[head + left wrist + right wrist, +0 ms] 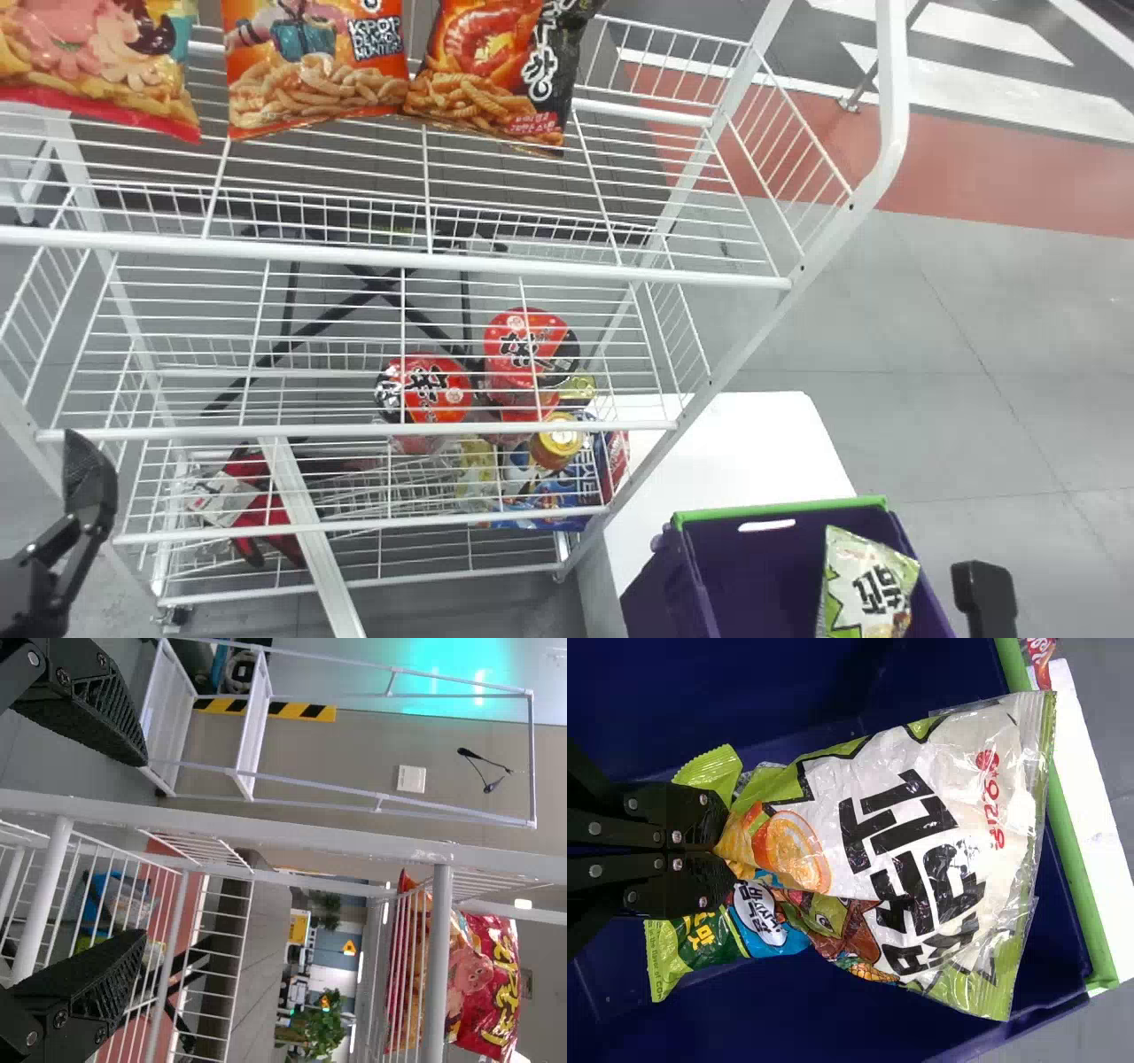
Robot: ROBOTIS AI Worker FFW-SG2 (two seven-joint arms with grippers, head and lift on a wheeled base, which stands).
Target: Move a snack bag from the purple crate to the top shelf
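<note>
Closed black fingers (678,881) lay nearest the right wrist camera, those of the right gripper (985,595), down at the purple crate (655,585). They were drawn right together, pinching one end of the green-and-white snack bag (921,850). That bag was at the crate, well below the top shelf (399,257), its printed face showing and its far end spread towards the green rim (1076,877). Whether it hung free of the packs under it, I could not tell. A green pack (700,939) and a blue one (771,926) lay by the gripped end. Over at the left side of the white wire rack, the left gripper (89,478) held nothing, its two fingers wide apart. Three bags (310,66) stood in a row on the top shelf, side by side. Lower in the rack were red-lidded cups (425,387), and beside it a white surface (735,443) reached up to the crate.
</note>
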